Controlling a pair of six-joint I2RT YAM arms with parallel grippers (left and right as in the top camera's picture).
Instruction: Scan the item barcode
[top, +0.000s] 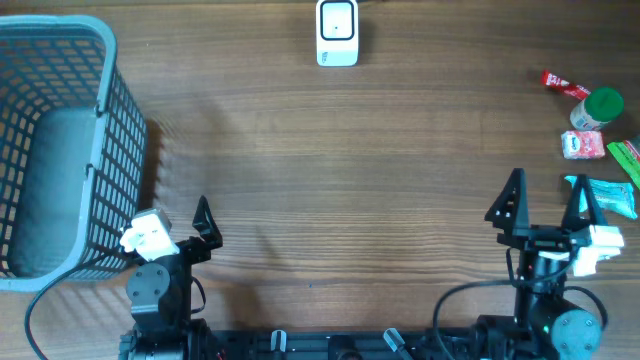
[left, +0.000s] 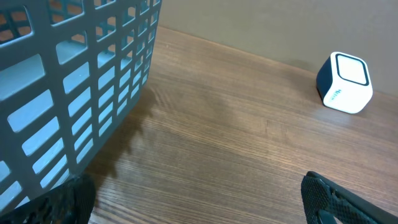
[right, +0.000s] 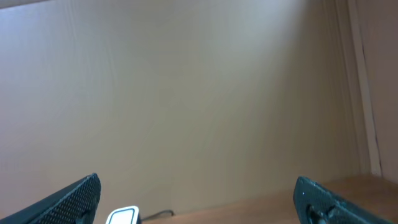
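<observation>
Centrally at the far edge of the wood-grain table (top: 330, 170) sits the barcode scanner (top: 337, 32), a rounded cube with a glossy white face and dark blue sides. Its framed square window faces upward, and a thin cable leaves its far side. The left wrist view shows that face tilted slightly toward the arms.

At left stands a grey plastic basket (top: 105, 60) with lattice walls of rectangular slots and a smooth rolled rim.

The items for scanning lie grouped at the right edge:
- A red packet (top: 563, 84) lies with its long axis running from upper left to lower right.
- A green-capped bottle (top: 601, 107) is just beside the red packet.
- A pink-and-white packet (top: 582, 145) lies flat.
- A green packet (top: 626, 160) is cut off by the frame.
- A crinkled teal packet (top: 615, 197) lies nearest the arms. Its long axis runs roughly left to right and dips toward the right.

The left gripper (left: 196, 193) is spread wide with nothing between its black textured fingers, and one finger is close to the basket wall. The right gripper (top: 547, 192) is likewise spread and holds nothing. Seen from overhead, its outer finger overlaps the left end of the teal packet, but it is well above the packet and they do not touch.
</observation>
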